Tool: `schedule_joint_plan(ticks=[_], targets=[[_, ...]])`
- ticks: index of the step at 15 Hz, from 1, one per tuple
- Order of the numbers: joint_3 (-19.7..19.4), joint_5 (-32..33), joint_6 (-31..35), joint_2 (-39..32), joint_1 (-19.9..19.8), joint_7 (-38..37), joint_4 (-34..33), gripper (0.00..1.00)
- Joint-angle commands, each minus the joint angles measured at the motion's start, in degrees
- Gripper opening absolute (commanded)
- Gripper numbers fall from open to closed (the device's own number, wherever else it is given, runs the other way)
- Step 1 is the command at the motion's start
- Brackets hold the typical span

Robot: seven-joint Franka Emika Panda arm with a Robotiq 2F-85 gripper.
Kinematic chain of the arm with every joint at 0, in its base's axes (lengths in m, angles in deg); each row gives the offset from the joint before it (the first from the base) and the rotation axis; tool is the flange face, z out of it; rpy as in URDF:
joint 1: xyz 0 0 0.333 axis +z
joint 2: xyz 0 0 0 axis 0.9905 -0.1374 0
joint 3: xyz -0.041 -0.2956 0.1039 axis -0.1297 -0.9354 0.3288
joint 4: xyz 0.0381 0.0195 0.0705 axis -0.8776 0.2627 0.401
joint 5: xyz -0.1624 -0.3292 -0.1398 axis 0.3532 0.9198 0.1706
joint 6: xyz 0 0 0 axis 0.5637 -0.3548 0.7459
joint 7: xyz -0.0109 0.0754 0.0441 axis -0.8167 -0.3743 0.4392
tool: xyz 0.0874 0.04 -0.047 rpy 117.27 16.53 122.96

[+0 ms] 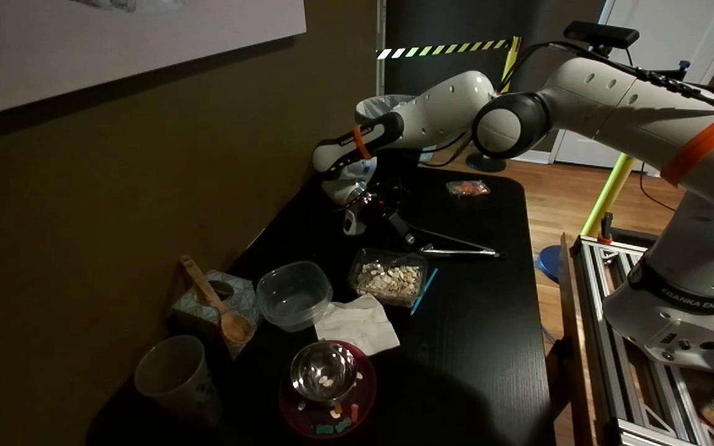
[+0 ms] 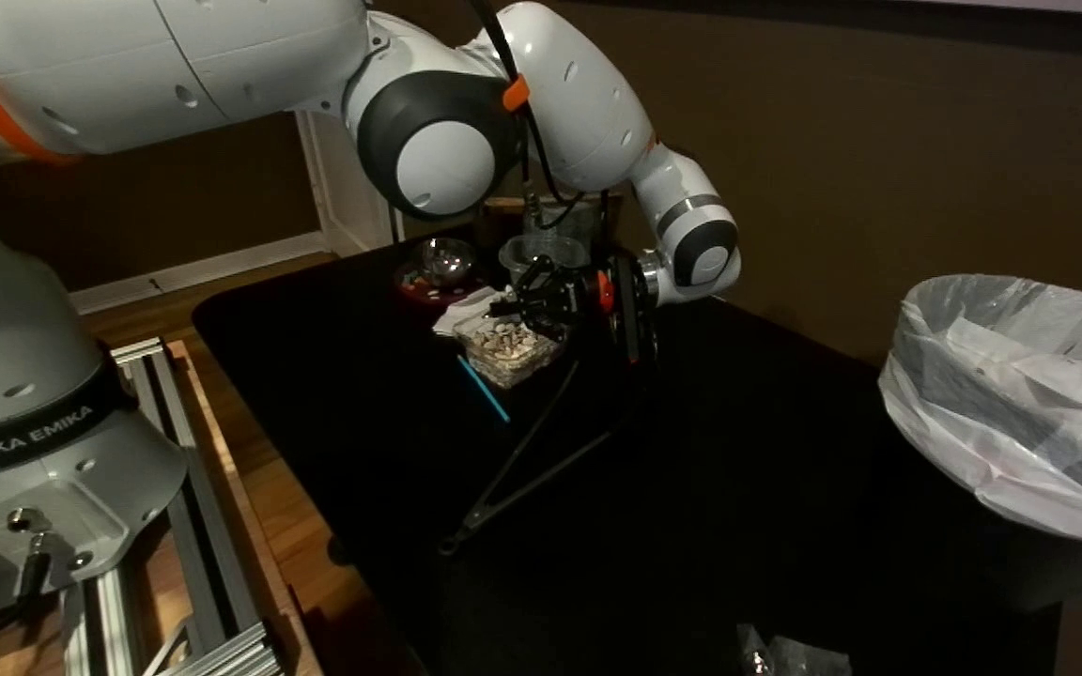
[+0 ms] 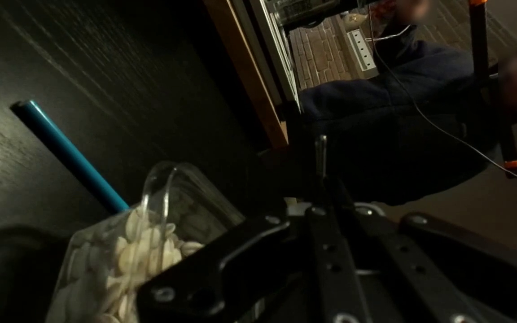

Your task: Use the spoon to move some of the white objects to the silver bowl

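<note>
Over the dark table [image 1: 475,359] my gripper [image 3: 322,163] hangs pressed together, nothing discernible between the tips, near the tray [image 1: 372,255] of white objects [image 1: 388,280]. Farther off, past the clear tub [image 1: 298,325], the wooden spoon [image 1: 211,294] lies across the tissue box [image 1: 242,294] — handle toward the wall [image 1: 115,186], scoop end away from it — so using it would, I judge, mean a reach that way.
</note>
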Motion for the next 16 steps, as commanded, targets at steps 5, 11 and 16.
schedule_joint_plan(ticks=[5,11,16], targets=[[2.3,0.4,0.6,6.4,0.1,5.4,1.5,0.01],[2.4,0.5,6.8,13.9,0.0,7.7,12.1,0.01],[0.1,-1.2,6.5,13.0,1.8,8.1,10.5,0.04]])
